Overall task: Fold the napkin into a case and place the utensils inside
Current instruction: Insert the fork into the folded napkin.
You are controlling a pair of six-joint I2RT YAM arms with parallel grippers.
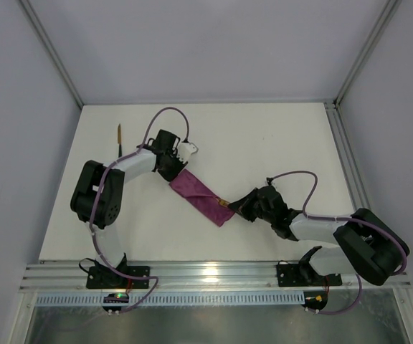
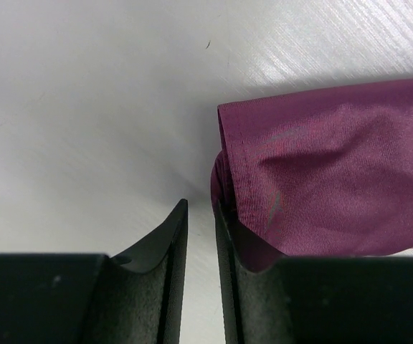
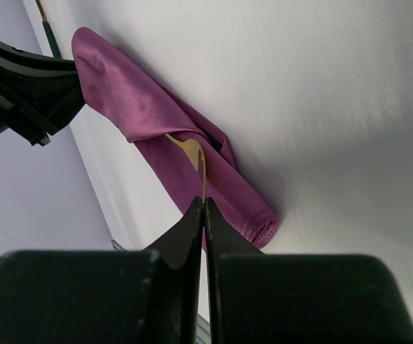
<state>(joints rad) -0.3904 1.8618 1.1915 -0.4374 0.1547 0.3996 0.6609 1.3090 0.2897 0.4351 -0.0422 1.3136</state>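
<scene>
1. The table (image 1: 278, 158) bears the case (image 1: 201, 197), a slim folded cloth. Its long axis runs slantwise from far-left to near-right, between the two grippers.
2. The left gripper (image 2: 201, 206) sits at the case's far-left end. Its jaws are a narrow crack apart with only bare table between them. The cloth edge lies against the outside of one finger, not clamped.
3. The right gripper (image 3: 203, 204) is at the near-right end, closed tight on the fork (image 3: 191, 152).
4. The fork lies almost along the case's axis, tines pointing away from the right gripper toward far-left. The tines rest on the cloth just beside a dark fold opening; whether they are inside I cannot tell. The coming push, I judge, follows that axis.
5. The knife (image 1: 120, 135) lies well apart at far left, pointing away from the bases, nearer the left arm.
</scene>
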